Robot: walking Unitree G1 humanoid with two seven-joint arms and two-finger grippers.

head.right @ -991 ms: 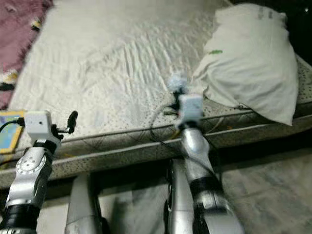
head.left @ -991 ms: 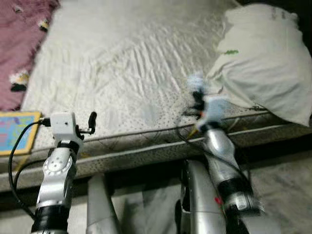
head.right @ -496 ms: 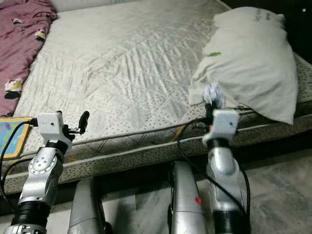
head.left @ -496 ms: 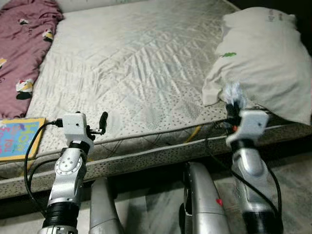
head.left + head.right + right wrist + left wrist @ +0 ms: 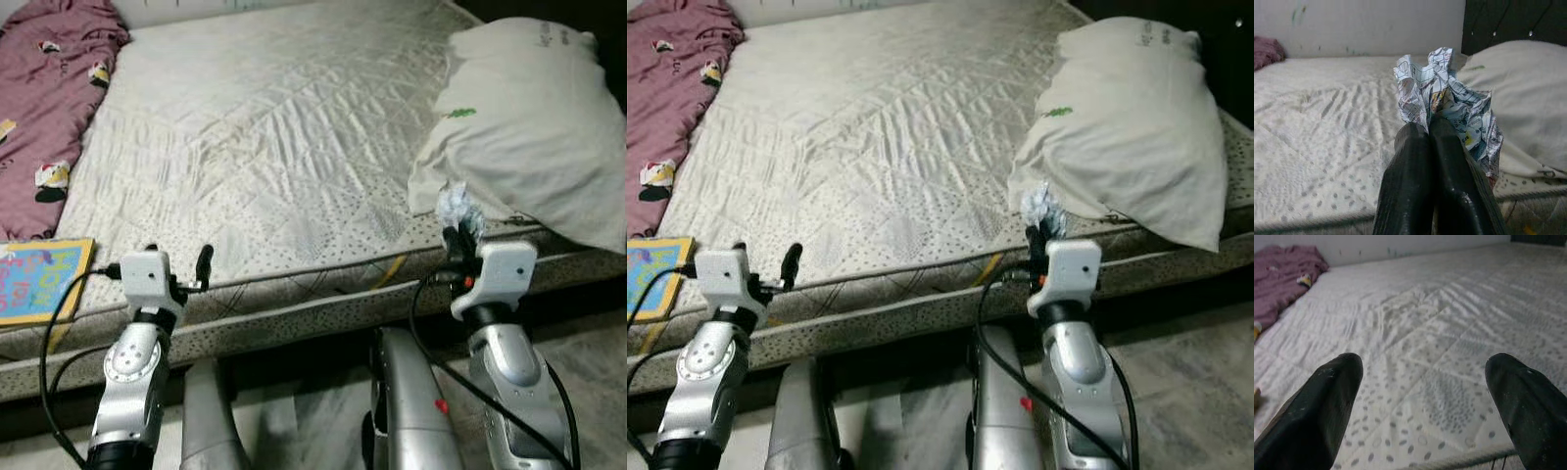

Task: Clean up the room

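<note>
Left eye view: bare quilted mattress [image 5: 274,127], pillow [image 5: 534,122] at its right.

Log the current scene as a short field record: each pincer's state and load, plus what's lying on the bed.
right pincer: shut on crumpled paper, held above the mattress edge, beside the pillow's near corner
left pincer: open, carrying nothing, at the near edge of the mattress
mattress: bare, quilted, off-white
pillow: on the robot's right side of the bed
maroon blanket: bunched at the far left
picture book: flat on the near left corner of the mattress
</note>
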